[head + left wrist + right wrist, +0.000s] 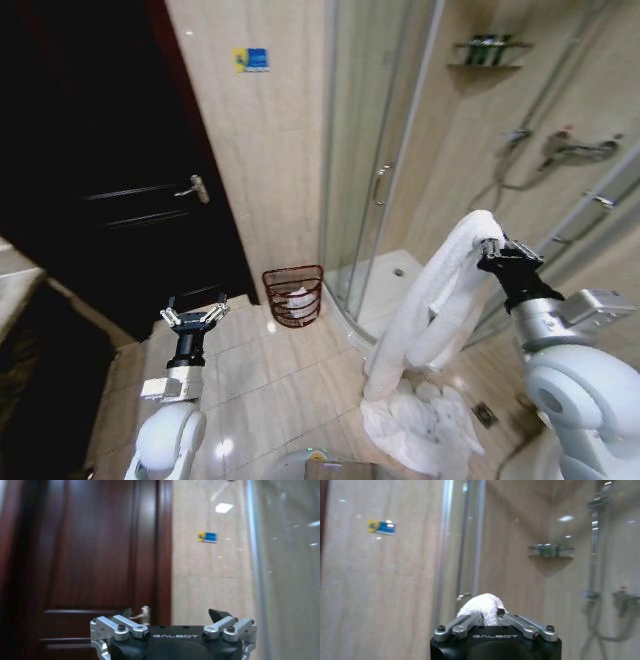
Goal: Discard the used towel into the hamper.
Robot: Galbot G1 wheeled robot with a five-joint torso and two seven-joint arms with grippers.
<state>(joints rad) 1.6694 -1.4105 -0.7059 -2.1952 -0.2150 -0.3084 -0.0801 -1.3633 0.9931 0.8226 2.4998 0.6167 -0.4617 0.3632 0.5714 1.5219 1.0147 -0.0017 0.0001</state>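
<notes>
A long white towel [440,300] hangs lifted, its tail heaped on the floor, well apart from the wire hamper [294,295].

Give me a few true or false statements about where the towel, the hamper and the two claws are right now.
1. The right claw is shut on the white towel. True.
2. The towel hangs clear of the floor. False: its lower end lies heaped on the floor tiles.
3. The left claw is open and holds nothing. True.
4. The hamper lies tipped on its side. False: it stands upright by the shower glass.
5. The towel is over the hamper. False: it is off to the robot's right of it.
</notes>
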